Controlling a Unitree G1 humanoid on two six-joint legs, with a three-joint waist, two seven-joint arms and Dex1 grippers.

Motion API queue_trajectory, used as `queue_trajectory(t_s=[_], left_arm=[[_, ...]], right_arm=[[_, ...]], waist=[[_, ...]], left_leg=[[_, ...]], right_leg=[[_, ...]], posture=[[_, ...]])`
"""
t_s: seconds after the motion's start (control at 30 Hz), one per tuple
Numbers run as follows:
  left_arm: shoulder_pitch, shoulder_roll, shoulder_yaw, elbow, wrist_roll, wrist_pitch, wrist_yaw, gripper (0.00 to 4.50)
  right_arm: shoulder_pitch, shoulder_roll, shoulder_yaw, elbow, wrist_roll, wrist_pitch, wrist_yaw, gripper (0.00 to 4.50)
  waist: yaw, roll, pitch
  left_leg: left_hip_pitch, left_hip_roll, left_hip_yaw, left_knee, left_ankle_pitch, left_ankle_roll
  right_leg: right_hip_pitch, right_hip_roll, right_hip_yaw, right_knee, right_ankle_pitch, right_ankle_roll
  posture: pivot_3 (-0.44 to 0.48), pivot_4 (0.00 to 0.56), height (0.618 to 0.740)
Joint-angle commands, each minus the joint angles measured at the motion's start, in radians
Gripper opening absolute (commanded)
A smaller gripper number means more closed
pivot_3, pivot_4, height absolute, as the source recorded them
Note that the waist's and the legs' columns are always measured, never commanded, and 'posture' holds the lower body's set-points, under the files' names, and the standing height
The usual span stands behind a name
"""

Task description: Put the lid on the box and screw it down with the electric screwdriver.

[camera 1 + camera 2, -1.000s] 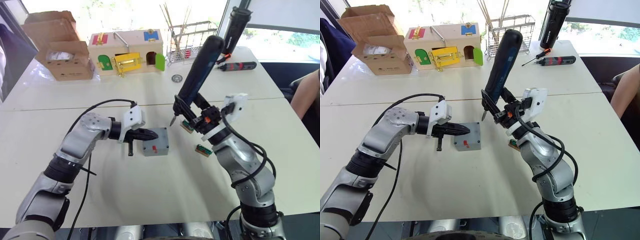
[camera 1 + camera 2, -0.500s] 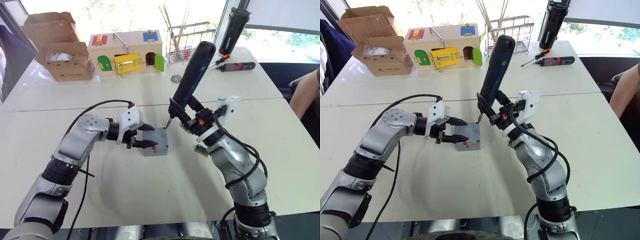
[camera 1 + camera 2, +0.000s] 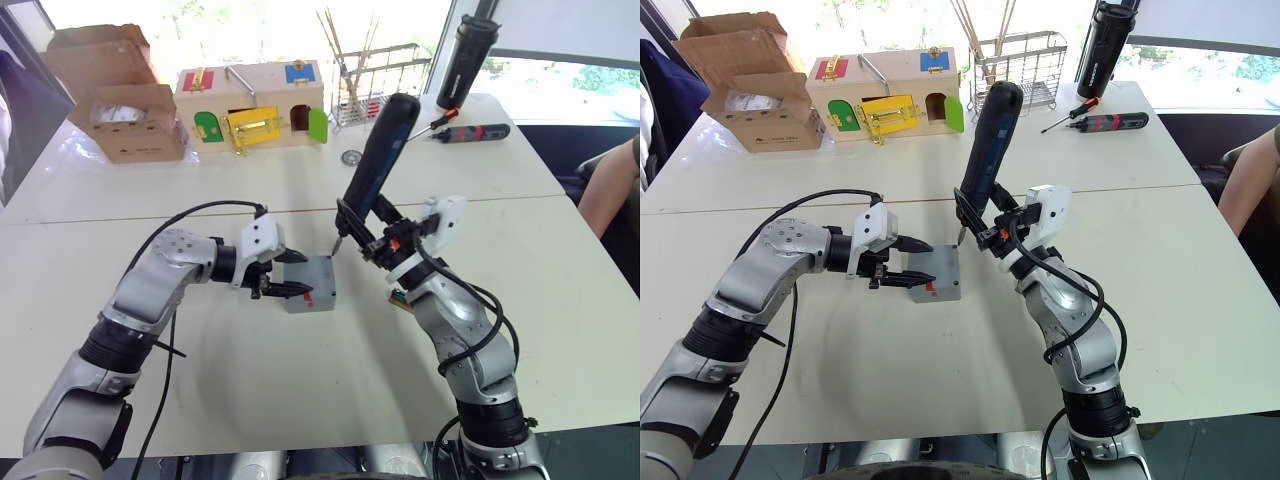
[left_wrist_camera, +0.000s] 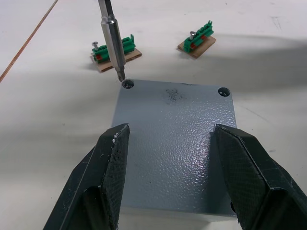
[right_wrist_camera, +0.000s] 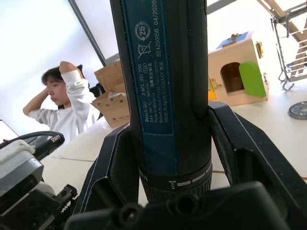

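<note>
The lid (image 4: 175,143) sits on the box (image 3: 312,298) mid-surface, the left gripper (image 4: 175,158) spread apart astride it, the right gripper (image 5: 168,158) clamped on the screwdriver (image 3: 987,150), bit at a corner hole; screwing seems barely begun.

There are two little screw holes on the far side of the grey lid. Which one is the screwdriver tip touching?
The corner hole nearest the two green terminal blocks: the electric screwdriver has its bit right at it. The other hole sits empty at the next corner along the lid's far edge.
</note>
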Motion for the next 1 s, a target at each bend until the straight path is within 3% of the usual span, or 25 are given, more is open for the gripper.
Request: queue_trajectory(t_s=[0.03, 0.33, 1.0], left_arm=[[0.028, 0.016, -0.038, 0.018, 0.039, 0.020, -0.004, 2.83], [0.025, 0.007, -0.045, 0.025, 0.044, 0.011, -0.005, 2.83], [0.025, 0.004, -0.040, 0.020, 0.045, 0.020, 0.003, 2.83]], right_arm=[[-0.034, 0.014, -0.010, -0.073, 0.002, -0.030, -0.002, 1.89], [-0.023, 0.013, -0.009, -0.134, 0.018, 0.017, -0.010, 1.89], [0.005, 0.030, 0.017, -0.058, -0.012, -0.024, 0.013, 1.89]], waist=[[0.000, 0.000, 0.000], [0.000, 0.000, 0.000], [0.001, 0.000, 0.000]], left_leg=[[0.000, 0.000, 0.000, 0.000, 0.000, 0.000], [0.000, 0.000, 0.000, 0.000, 0.000, 0.000], [0.000, 0.000, 0.000, 0.000, 0.000, 0.000]], right_leg=[[0.000, 0.000, 0.000, 0.000, 0.000, 0.000], [0.000, 0.000, 0.000, 0.000, 0.000, 0.000], [0.000, 0.000, 0.000, 0.000, 0.000, 0.000]], posture=[[0.000, 0.150, 0.740], [0.000, 0.150, 0.740], [0.000, 0.150, 0.740]])
